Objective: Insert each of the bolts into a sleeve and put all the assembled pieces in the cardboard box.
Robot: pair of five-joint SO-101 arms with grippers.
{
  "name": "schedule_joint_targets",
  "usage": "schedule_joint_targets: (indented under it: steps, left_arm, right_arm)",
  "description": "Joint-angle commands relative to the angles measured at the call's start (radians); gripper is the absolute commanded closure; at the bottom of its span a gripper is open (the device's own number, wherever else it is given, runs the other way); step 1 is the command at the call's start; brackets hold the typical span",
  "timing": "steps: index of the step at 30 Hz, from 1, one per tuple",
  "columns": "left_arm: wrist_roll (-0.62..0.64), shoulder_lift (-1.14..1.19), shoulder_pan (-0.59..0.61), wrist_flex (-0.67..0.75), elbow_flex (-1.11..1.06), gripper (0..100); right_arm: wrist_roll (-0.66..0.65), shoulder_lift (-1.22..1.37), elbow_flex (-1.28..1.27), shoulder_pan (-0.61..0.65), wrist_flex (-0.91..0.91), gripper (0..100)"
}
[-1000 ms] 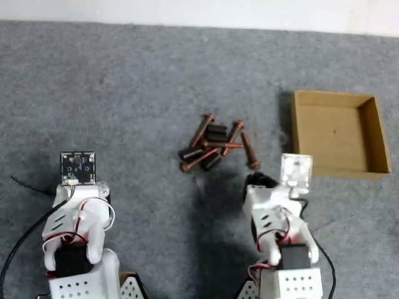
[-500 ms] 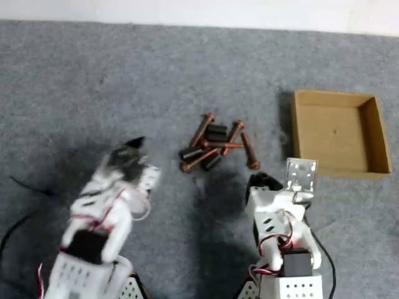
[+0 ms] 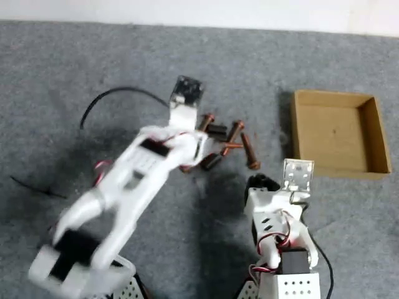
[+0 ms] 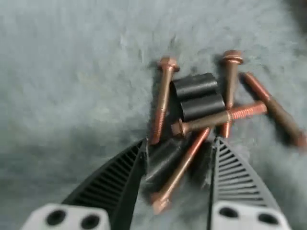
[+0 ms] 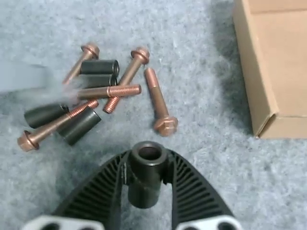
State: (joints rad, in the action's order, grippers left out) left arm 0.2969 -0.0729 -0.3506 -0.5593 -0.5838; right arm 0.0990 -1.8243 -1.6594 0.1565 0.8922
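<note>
Seen from above, the pile [image 3: 219, 140] of copper bolts and dark sleeves lies on the grey carpet [image 3: 93, 62]. The cardboard box [image 3: 293, 124] sits near the pile on its right, not touching it. The left arm [image 3: 143, 165] lies slantwise across the pile's left edge and hides part of it. The right arm [image 3: 277, 212] stands just below the pile, toward the box side. In the left wrist view, the left gripper [image 4: 180, 143] hangs directly over the pile with its jaws spread wide. They straddle one lying sleeve [image 4: 162, 160] and a long bolt [image 4: 182, 165] that crosses it, and I cannot tell whether they touch either. Two paired sleeves [image 4: 197, 96] lie deeper in the pile. In the right wrist view, the right gripper [image 5: 147, 160] sits just short of the pile. Its jaws are pressed onto a held sleeve [image 5: 144, 191], whose open end faces the camera. The box stands beside the pile, well apart from the held sleeve.
</note>
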Motion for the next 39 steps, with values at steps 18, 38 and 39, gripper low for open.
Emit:
schedule_joint_targets:
  steps: [18, 38, 39]
  left_arm:
    - [0.769, 0.443, -0.079, -0.032, 0.364, 79]
    - [0.773, 0.519, -0.102, -0.397, 0.539, 79]
    - [0.781, 0.519, -0.102, -0.397, 0.539, 79]
  right_arm:
    - [-0.009, -0.012, 0.007, -0.012, -0.028, 99.5]
    - [-0.009, -0.012, 0.007, -0.012, -0.028, 99.5]
    - [-0.009, -0.012, 0.007, -0.012, -0.028, 99.5]
